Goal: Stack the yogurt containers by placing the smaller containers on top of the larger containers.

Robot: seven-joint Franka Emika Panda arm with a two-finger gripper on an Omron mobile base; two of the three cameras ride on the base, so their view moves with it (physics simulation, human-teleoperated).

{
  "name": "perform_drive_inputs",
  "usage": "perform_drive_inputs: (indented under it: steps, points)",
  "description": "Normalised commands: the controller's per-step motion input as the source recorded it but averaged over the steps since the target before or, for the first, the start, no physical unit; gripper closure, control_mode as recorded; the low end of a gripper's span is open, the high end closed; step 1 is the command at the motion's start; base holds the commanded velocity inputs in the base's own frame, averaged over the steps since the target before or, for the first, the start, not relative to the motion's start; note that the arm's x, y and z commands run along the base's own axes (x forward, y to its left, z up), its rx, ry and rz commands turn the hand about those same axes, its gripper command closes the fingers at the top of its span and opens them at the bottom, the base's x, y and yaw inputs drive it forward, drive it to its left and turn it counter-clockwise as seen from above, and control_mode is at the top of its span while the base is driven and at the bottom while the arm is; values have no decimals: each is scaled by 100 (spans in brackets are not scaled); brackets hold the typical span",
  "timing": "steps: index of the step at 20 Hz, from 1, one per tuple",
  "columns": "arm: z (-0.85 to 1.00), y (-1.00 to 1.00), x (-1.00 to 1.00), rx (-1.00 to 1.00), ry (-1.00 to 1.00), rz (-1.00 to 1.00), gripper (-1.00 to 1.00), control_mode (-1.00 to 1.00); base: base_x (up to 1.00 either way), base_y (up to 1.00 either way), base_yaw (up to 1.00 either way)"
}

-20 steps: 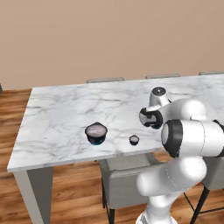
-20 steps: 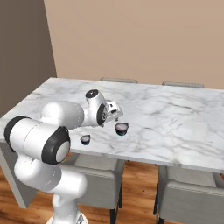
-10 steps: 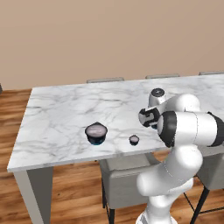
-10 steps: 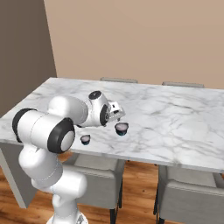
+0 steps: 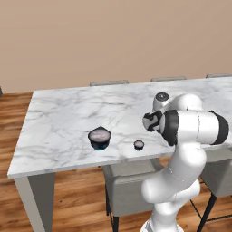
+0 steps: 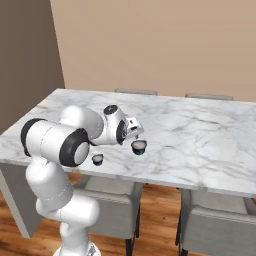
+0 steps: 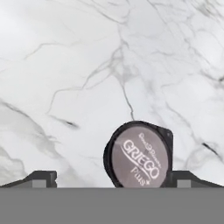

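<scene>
While your gripper (image 7: 109, 177) hovers spread above the marble table (image 5: 59, 122), one yogurt cup (image 7: 139, 160) sits below its fingertips.
Nearby you have the big cup (image 5: 99, 137) and tiny cup (image 5: 139, 145), apart.

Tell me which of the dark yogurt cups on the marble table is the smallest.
The tiny dark cup near the table's front edge, beside the robot arm; the wider dark cup with the pinkish-grey foil top is clearly broader.

White marble counter (image 5: 63, 122) on grey legs; plain tan wall (image 5: 113, 41) behind; wood plank floor (image 5: 68, 204); grey upholstered chairs (image 6: 215, 225) tucked beneath.
</scene>
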Motion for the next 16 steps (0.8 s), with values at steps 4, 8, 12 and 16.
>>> perform_drive_inputs:
  steps: [4,8,12,16]
  points:
    - [-10,-12,10,0,0,0,-100,-100,0,0,0]
    - [-12,-14,2,0,0,0,-100,-100,0,0,0]
    - [-13,-13,0,0,0,0,-100,-100,0,0,0]
    - [-17,-7,0,0,0,0,-100,-100,0,0,0]
